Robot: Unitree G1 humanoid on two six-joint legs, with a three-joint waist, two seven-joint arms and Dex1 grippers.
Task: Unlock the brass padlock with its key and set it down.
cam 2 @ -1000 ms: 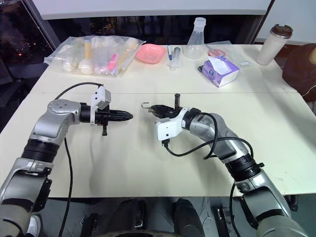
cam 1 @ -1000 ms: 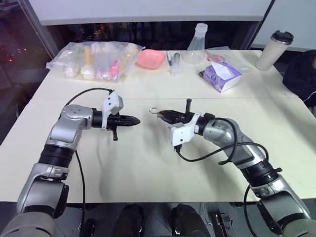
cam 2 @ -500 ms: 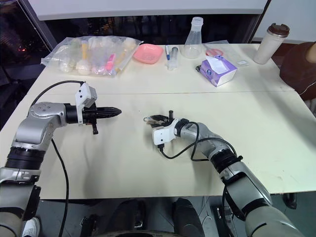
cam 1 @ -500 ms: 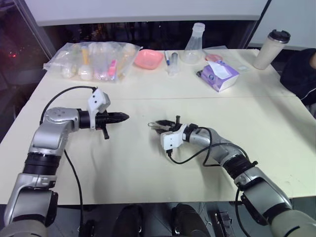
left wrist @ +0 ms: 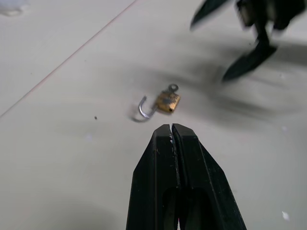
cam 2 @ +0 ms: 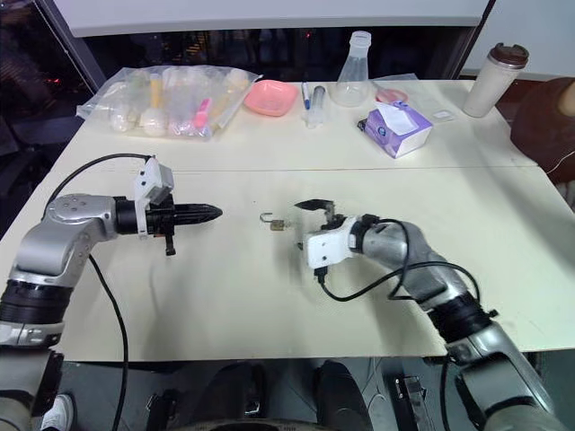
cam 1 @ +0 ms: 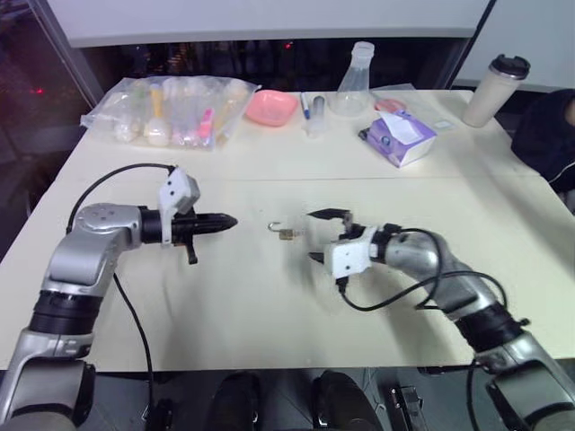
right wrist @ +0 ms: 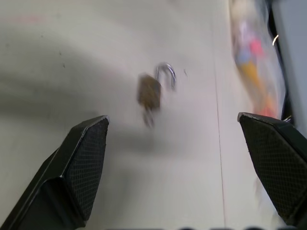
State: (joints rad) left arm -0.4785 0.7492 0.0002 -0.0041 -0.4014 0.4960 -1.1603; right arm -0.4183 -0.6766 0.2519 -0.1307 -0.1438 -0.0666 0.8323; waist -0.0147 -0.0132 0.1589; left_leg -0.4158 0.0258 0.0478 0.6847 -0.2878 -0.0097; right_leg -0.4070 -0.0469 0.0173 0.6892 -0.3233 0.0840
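Observation:
The brass padlock (cam 1: pixel 287 233) lies on the pale table (cam 1: pixel 225 305) between my two grippers, its silver shackle (left wrist: pixel 142 108) swung open. The key (left wrist: pixel 171 89) sticks out of the lock body, seen in the left wrist view. My right gripper (cam 1: pixel 314 236) is open, fingers spread wide just right of the padlock and not touching it; the lock (right wrist: pixel 149 91) lies ahead of the gap between them. My left gripper (cam 1: pixel 229 221) is shut and empty, pointing at the padlock from the left, a short way off.
Along the table's far edge are a clear bag of items (cam 1: pixel 171 108), a pink dish (cam 1: pixel 273 106), a glass flask (cam 1: pixel 361 67), a purple tissue box (cam 1: pixel 402 136) and a lidded cup (cam 1: pixel 497 90). A person's dark sleeve (cam 1: pixel 544 135) is at the far right.
My right gripper has opened and drawn back to the right, leaving the padlock on the table. My left gripper stays shut and has pulled back a little.

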